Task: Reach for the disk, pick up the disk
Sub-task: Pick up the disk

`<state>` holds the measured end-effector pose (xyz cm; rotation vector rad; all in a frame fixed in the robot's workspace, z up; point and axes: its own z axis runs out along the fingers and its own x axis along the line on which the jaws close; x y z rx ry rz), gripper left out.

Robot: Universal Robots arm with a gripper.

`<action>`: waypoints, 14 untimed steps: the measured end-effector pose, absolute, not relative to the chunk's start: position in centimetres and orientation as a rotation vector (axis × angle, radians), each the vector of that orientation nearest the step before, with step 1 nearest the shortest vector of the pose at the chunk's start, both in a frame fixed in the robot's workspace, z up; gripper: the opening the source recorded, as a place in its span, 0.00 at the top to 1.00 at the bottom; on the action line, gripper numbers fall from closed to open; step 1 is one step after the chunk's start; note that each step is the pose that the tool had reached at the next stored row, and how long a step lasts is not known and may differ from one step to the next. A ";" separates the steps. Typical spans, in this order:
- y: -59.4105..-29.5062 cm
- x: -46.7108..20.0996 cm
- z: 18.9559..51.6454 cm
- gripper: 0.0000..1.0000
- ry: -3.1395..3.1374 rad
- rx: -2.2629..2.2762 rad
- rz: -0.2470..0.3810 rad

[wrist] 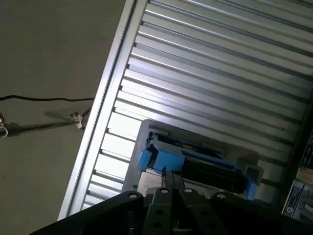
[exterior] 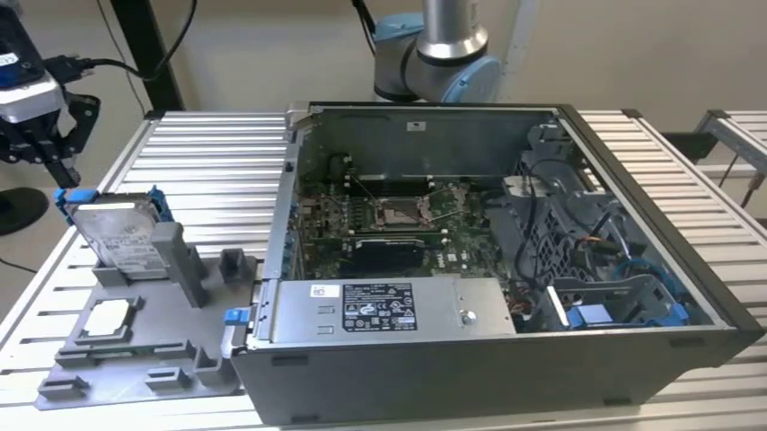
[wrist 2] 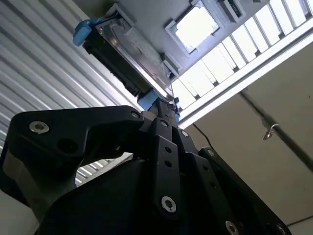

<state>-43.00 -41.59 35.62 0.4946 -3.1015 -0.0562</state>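
**Spotter:** Where is the disk sitting?

**Operator:** I'm seeing the disk (exterior: pixel 118 232) standing on edge in the grey holder (exterior: pixel 182 256), at the 9 o'clock end of the counter (exterior: pixel 215 144) in the exterior view, with its label facing the camera. Its long axis is running roughly 12 to 6, leaning back a little. Its blue frame (exterior: pixel 74 195) is capping the upper edge.

**Spotter:** And the pincer?

**Operator:** I'm holding the pincer (exterior: pixel 57 176) right at the frame's upper corner on the 9 o'clock side, so the disk's body is lying at about 5 o'clock from the tip. In the first wrist view the pincer (wrist: pixel 168 175) is looking drawn together, with its tip overlapping the blue plastic. I'm not able to tell whether it is nipping the frame or only touching it.

**Spotter:** Is it lifted?

**Operator:** I'm judging not, since it is resting in the holder. The open computer case (exterior: pixel 623 224) is sitting well apart at 3 o'clock.
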 end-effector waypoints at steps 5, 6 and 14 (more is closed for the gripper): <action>-41.6 -43.0 35.6 1.00 -3.074 0.634 -0.056; -41.6 -43.0 35.6 1.00 -3.068 0.662 -0.056; -41.6 -43.0 35.6 1.00 -3.010 0.881 -0.055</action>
